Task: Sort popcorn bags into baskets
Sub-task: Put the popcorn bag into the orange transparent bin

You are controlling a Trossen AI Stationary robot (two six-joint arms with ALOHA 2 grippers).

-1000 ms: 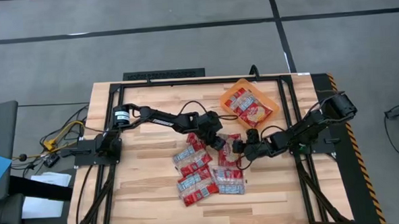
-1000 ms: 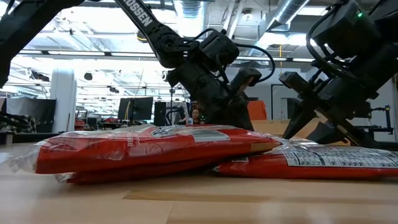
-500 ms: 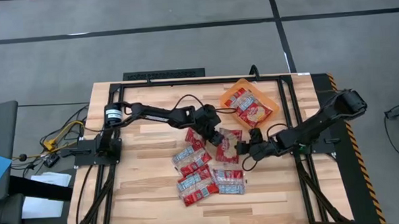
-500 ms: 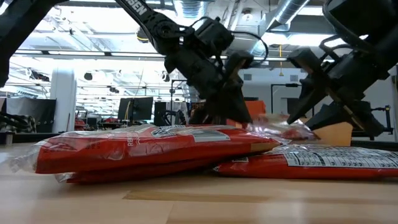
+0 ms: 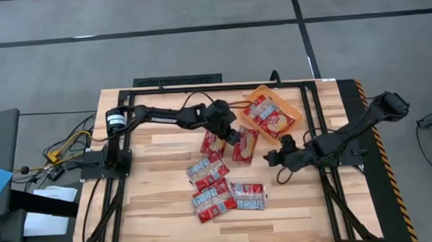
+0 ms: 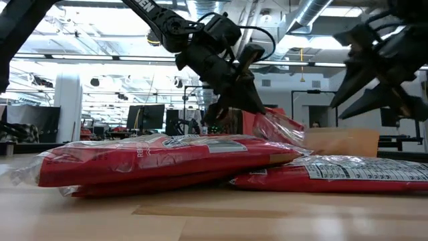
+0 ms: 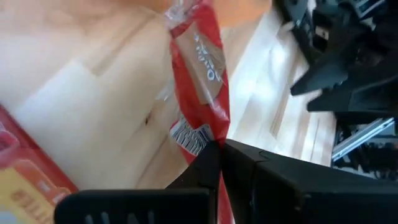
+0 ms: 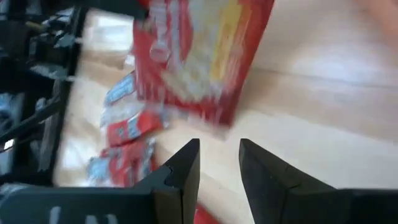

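My left gripper [image 5: 233, 134] is over the middle of the table, shut on a red popcorn bag [image 5: 247, 143] just near of the orange basket [image 5: 246, 103]. The basket stands at the far right and holds bags [image 5: 270, 116]. My right gripper [image 5: 273, 156] is open, a little to the right of the held bag, and touches nothing. Another bag [image 5: 212, 143] lies flat beside the held one. Several more [image 5: 217, 186] lie overlapping toward the near edge; they fill the front of the low view [image 6: 167, 157]. My left gripper pinches the bag between its two shut fingers [image 7: 208, 165] at one end, by the printed white panel [image 7: 193, 134]. The fingers slant down from the table's left. The bag [image 6: 275, 125] is raised and tilted, sloping down to the right; the front bags hide its lower end.
Black frame rails run along the table's left, far and right sides [image 5: 312, 124]. Cables trail by both arm bases. Bare wood shows at the near edge [image 5: 293, 212] and at the left [image 5: 160, 174].
My left gripper, shut on the bag, has risen and moved toward the far edge and the basket. The bag has come up off the pile and now slopes beneath it. My right gripper has risen and drawn back toward the table's right, away from the bag.
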